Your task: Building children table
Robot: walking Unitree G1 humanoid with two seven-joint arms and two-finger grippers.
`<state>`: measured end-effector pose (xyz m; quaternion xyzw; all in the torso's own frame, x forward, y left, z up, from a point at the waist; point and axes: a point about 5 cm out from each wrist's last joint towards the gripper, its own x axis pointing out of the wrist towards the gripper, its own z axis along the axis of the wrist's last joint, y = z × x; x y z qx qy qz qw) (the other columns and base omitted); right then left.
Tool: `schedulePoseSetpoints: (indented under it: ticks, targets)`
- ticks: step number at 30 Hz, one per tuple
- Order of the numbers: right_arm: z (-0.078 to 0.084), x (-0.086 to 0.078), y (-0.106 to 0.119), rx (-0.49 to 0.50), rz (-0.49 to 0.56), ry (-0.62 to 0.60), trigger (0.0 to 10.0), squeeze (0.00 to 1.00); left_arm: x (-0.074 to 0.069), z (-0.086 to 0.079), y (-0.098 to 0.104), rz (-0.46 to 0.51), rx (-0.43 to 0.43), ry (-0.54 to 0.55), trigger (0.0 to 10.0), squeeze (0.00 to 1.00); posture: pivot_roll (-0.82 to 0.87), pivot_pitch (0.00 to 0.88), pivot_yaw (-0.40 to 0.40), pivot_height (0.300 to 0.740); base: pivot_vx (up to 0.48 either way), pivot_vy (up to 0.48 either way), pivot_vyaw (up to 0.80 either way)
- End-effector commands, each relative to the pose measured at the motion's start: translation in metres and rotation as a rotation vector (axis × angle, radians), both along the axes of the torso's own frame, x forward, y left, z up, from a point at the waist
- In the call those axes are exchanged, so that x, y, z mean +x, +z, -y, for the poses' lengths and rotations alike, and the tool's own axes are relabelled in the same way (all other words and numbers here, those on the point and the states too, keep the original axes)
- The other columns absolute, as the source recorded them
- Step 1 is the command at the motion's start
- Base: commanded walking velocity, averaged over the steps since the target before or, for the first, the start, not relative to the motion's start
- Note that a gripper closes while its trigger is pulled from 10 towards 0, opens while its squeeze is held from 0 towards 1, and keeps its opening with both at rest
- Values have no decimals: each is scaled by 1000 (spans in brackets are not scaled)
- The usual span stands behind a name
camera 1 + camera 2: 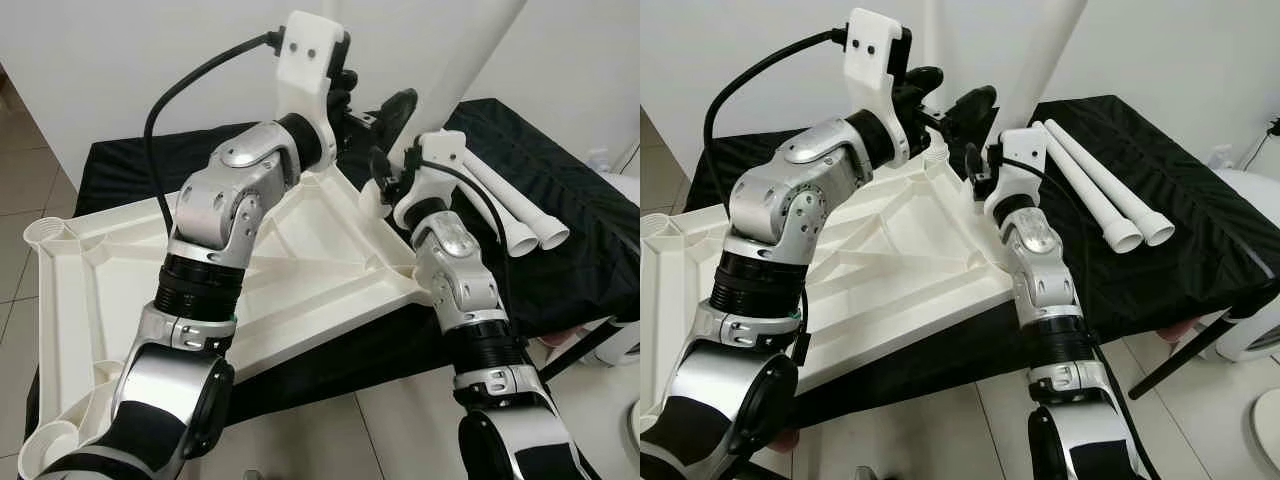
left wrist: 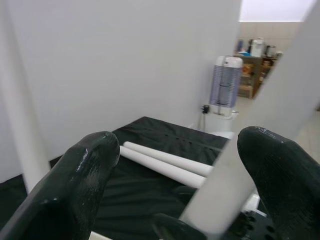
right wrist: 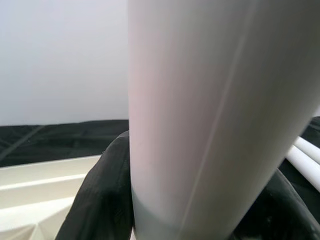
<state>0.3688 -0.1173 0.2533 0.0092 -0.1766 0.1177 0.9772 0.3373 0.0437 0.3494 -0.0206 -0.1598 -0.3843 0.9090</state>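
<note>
Tabletop: a white plastic children's tabletop (image 1: pixel 300 250) lies upside down, ribbed underside up, on a desk (image 1: pixel 1180 240) draped in black cloth, with round leg sockets at its corners.
Held leg: a white table leg (image 1: pixel 1040 60) is held tilted in the right claw, near the white wall.
Standing leg: another white leg (image 1: pixel 933 30) stands upright just behind the left claw.
Spare legs: two more white legs (image 1: pixel 1100 195) lie side by side on the black cloth, to the right of the tabletop, flared ends pointing toward the robot.
Right claw: the right claw (image 3: pixel 175 200) is pinching the tilted leg low down, one black finger (image 3: pixel 100 195) on each side of the tube and touching it.
Left claw: the left claw (image 2: pixel 175 170) is spread wide beside the same leg, at the far corner; its fingers (image 2: pixel 75 185) are apart and nothing is pinched between them.
Background: a tall white and grey appliance (image 2: pixel 225 85) stands on the floor beyond the desk.
</note>
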Motion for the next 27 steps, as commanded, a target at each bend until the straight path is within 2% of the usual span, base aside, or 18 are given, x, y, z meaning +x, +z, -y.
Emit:
schedulePoseSetpoints:
  ticks: [1,4,5,7,11,14,16,19,22,27]
  targets:
    - [5,-3,4,-32,35,-9,10000,0,2,-11,1,-1,-32,57,10000,1000,-53,51,17,740,0,0,0]
    - [11,-3,1,-54,28,-28,10000,0,8,-22,-4,-22,-45,127,10000,1000,-50,46,16,740,0,0,0]
    - [14,-4,0,-61,27,-35,10000,0,10,-26,-9,-32,-45,160,10000,0,-50,44,17,740,0,0,0]
    - [15,-4,0,-64,27,-38,10000,0,11,-29,-11,-37,-43,176,10000,0,-50,44,17,740,0,0,0]
    - [22,-6,-4,-84,-9,-67,10000,0,13,-42,-34,-65,12,266,10000,0,-56,27,19,740,0,0,0]
    - [24,-7,-5,-88,-22,-72,10000,0,14,-46,-45,-90,25,296,10000,0,-58,17,21,740,0,0,0]
    - [26,-10,-7,-85,-33,-68,10000,0,15,-53,-59,-121,37,349,10000,0,-59,7,21,740,0,0,0]
    - [27,-11,-8,-82,-37,-64,10000,0,16,-56,-64,-132,39,370,10000,0,-59,7,21,740,0,0,0]
    - [31,-14,-12,-71,-33,-75,10000,0,20,-71,-82,-157,92,506,10000,0,-57,0,26,740,0,0,0]
    - [34,-20,-17,-67,-38,-65,10000,0,19,-84,-96,-189,87,574,10000,0,-51,0,31,740,0,0,0]
